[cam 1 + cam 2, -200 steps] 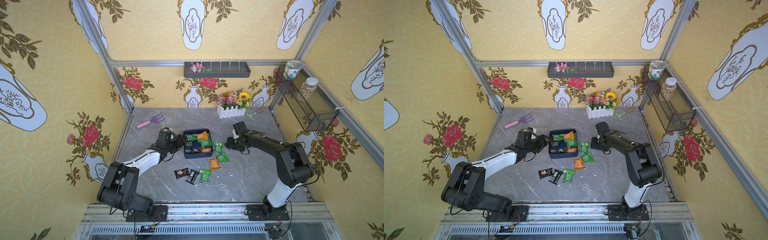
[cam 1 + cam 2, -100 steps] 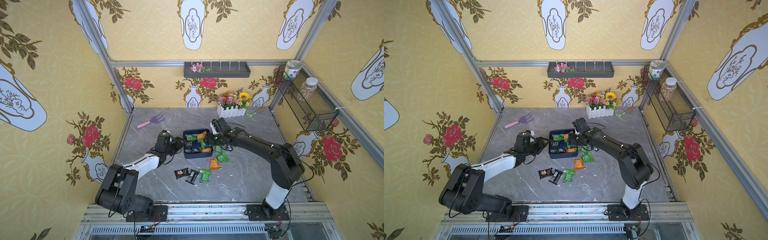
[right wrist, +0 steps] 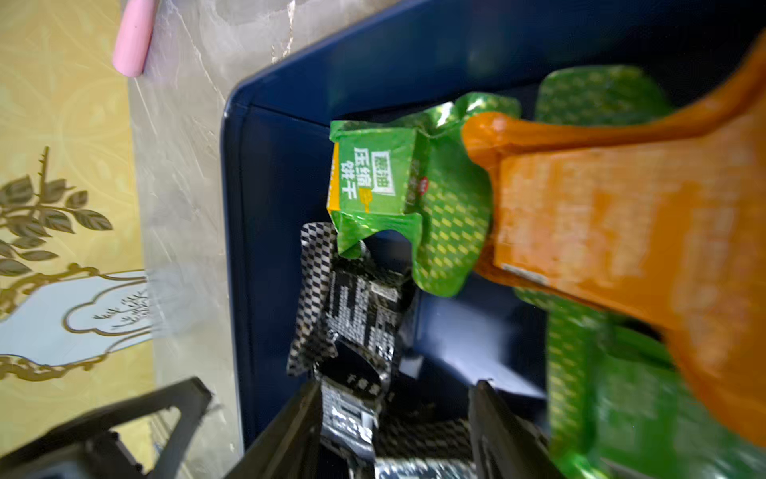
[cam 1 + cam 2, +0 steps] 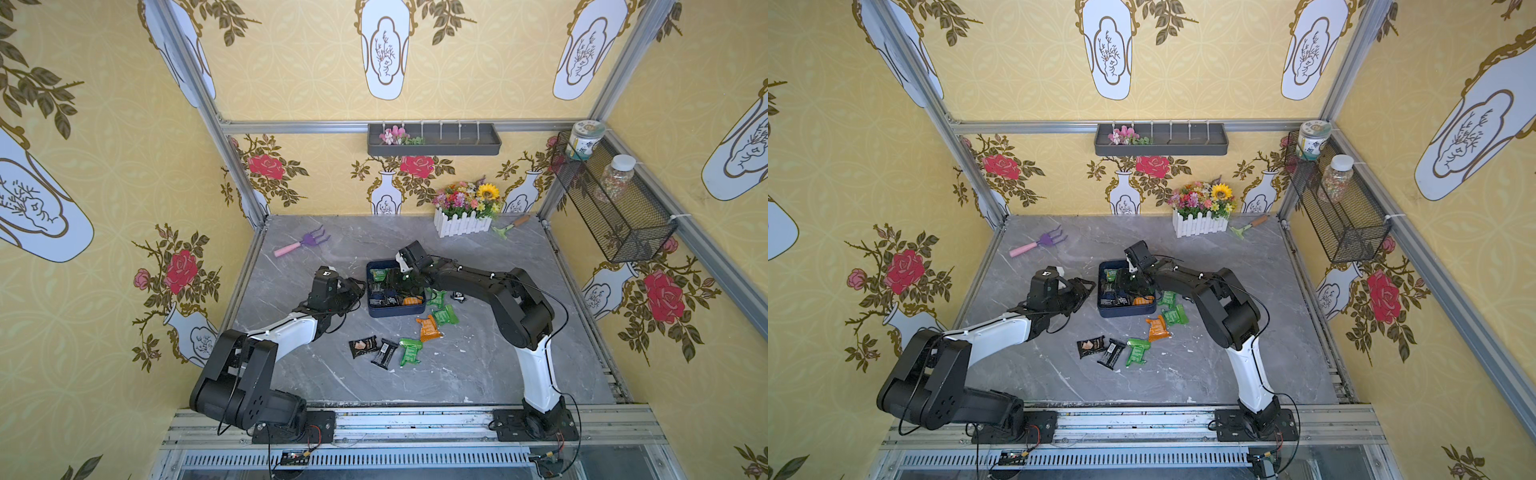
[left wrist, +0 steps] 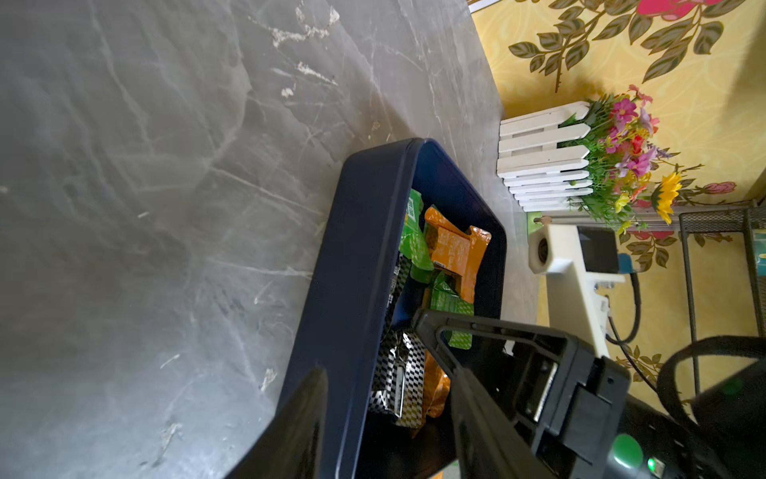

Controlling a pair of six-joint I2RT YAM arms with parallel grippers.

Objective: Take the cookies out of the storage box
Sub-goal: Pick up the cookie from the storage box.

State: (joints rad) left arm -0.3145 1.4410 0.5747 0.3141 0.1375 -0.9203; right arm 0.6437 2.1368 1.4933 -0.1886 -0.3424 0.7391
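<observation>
My left hand (image 5: 369,346) sits apart astride the box (image 5: 360,249) wall, one finger outside, one among the cookies (image 5: 452,253) left inside. Closing there, I reckon, could pinch a packet or tip the box. My right hand (image 3: 398,385), also apart, straddles a black packet (image 3: 356,315) in the box; overlapping neighbours might drag along, and the two hands are near enough to clash.

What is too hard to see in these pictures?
Cookies in the storage box: in both top views the right gripper covers several, so they cannot be counted.
Orange packet: in the right wrist view it is too blurred to read.
Jars: in both top views the labels are too small to read.
</observation>
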